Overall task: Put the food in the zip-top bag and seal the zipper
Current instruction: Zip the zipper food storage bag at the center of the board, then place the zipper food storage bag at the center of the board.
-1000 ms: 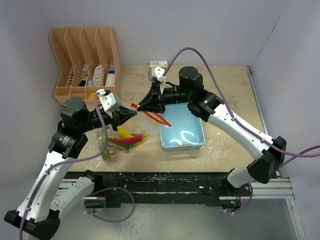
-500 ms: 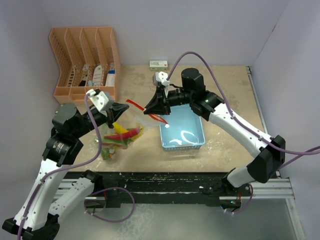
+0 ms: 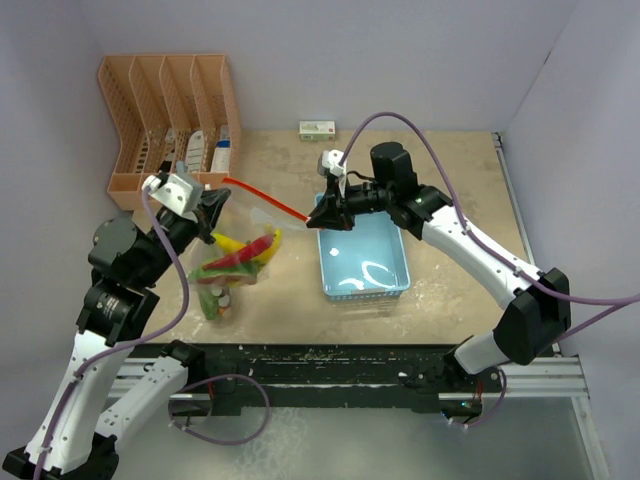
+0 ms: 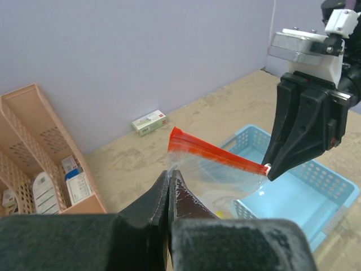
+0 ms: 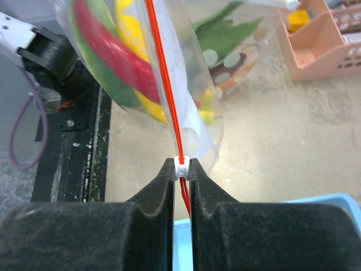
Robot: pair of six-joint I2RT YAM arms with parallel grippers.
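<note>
Left gripper (image 4: 169, 176) pinches the bag (image 4: 204, 176), right gripper (image 5: 181, 165) the zipper (image 4: 217, 152) — taut between; food (image 3: 240, 257) inside.

soft, even white light fills all three views; shadows on the desk (image 3: 450, 160) are faint. a small glare streak sits on the basket (image 3: 388, 264) floor, and the bag (image 5: 194, 121) film shines pale. the left claw (image 4: 169, 176) and right claw (image 5: 181, 165) loom dark and blurred close to their lenses.

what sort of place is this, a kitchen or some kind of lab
Most likely a robot lab test cell: plain walls box in a table, the left arm and right arm are bolted to a metal rail, and the bag holds toy food.
</note>
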